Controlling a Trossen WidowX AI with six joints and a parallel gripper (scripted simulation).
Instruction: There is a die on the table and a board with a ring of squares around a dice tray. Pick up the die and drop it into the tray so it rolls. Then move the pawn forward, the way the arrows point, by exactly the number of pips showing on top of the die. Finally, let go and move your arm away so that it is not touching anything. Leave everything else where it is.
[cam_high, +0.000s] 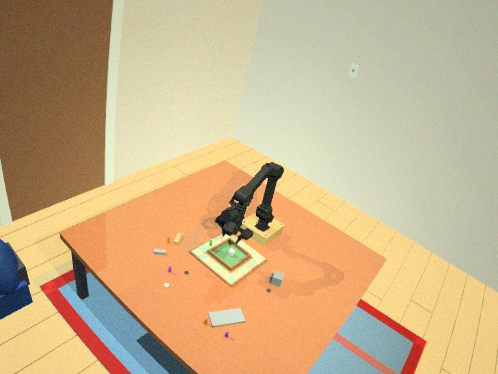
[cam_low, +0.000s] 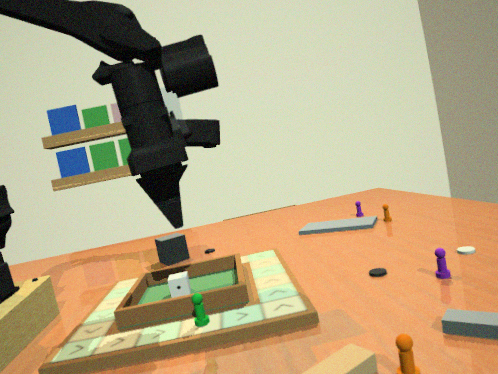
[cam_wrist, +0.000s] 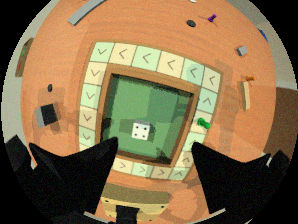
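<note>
Below the open pincer (cam_high: 231, 240) (cam_low: 178, 225) (cam_wrist: 156, 144), the die (cam_high: 231, 252) (cam_low: 179, 284) (cam_wrist: 140, 131) sits in the tray (cam_high: 220, 261) (cam_low: 182, 306) (cam_wrist: 106, 107).

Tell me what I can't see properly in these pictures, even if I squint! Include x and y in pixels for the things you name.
- Die's (cam_high: 231, 252) (cam_low: 179, 284) (cam_wrist: 140, 131) underside: hidden in every view, facing down into the tray.
- Die's dots from the top view: too small and blurry.
- Bottom of the near orange pawn (cam_low: 405, 352): cut off by the exterior picture's lower edge.
- Some board squares at the lower left of the wrist view: covered by the gripper's dark finger (cam_wrist: 90, 162).
</note>
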